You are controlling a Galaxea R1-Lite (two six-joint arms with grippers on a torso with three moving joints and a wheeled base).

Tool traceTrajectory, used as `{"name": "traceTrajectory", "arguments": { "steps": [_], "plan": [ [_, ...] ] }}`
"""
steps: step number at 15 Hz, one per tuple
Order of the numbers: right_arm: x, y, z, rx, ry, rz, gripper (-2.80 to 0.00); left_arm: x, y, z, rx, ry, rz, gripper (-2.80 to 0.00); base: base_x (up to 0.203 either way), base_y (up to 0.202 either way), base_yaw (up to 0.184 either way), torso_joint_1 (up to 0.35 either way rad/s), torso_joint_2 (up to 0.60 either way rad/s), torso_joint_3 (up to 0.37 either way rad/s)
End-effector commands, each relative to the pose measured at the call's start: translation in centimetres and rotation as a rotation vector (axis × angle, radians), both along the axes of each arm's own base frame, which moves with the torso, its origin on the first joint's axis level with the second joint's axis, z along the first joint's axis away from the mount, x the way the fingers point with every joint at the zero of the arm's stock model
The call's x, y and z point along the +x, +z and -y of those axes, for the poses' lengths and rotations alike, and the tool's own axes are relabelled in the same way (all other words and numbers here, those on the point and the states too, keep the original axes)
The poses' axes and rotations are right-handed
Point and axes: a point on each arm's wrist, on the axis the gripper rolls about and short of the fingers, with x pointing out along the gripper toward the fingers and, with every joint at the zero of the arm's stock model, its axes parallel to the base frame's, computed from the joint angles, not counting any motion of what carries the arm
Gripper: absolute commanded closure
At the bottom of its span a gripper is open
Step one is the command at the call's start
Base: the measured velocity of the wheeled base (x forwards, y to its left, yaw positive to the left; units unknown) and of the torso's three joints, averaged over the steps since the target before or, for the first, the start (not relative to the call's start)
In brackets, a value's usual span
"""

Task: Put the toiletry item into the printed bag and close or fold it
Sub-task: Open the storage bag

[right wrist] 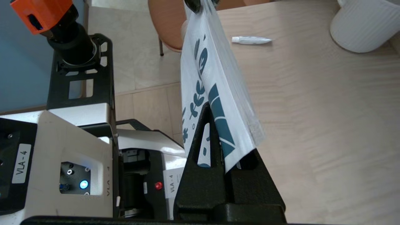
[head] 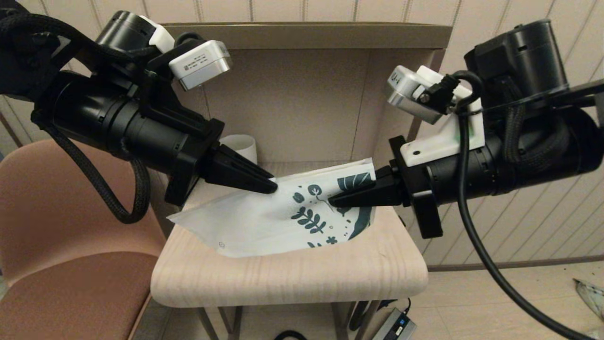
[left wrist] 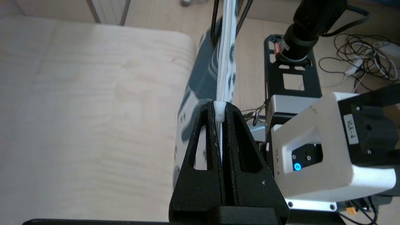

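While both grippers are clamping the bag (head: pixel 264 222) by its top edge, holding it stretched and lifted off the table (head: pixel 292 278). Left gripper (head: pixel 273 186) pinching shut on the plain white end, at the small zip slider (left wrist: pixel 219 112) showing between its fingertips in the left wrist view. Right gripper (head: pixel 332 202) clenching the printed end, jaws closed over the teal leaf pattern. Bag hanging between the two, sagging toward the table, lower edge touching or nearly touching it.

Still lying outside the bag: tube (right wrist: pixel 251 39), flat on the table, seen only from the right wrist view, well beyond the right fingertips and behind the hanging bag, near the mug (right wrist: pixel 365 25). Long axis running roughly crosswise to the stretched bag. Sitting on the bag's far side, hidden from the head view. Judging neither arm free to fetch it; likely needing one gripper to let go first. Cannot tell from these views which arm is nearer. Risking the bag collapsing shut once one end is released.
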Motion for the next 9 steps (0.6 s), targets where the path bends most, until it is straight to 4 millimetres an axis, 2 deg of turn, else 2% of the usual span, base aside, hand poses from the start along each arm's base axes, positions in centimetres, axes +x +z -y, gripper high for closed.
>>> {"name": "traceTrajectory", "arguments": {
  "steps": [1, 9],
  "plan": [
    [-0.2, 0.3, 0.2, 0.006, 0.002, 0.008, 0.00, -0.2, -0.2, -0.5, 0.004, 0.006, -0.006, 0.00, 0.000, 0.000, 0.000, 0.000, 0.00, 0.000],
    [-0.5, 0.9, 1.3, 0.019, -0.027, 0.030, 0.00, -0.5, -1.1, -2.3, 0.014, 0.049, -0.024, 0.00, 0.000, 0.000, 0.000, 0.000, 0.00, 0.000]
  ]
}}
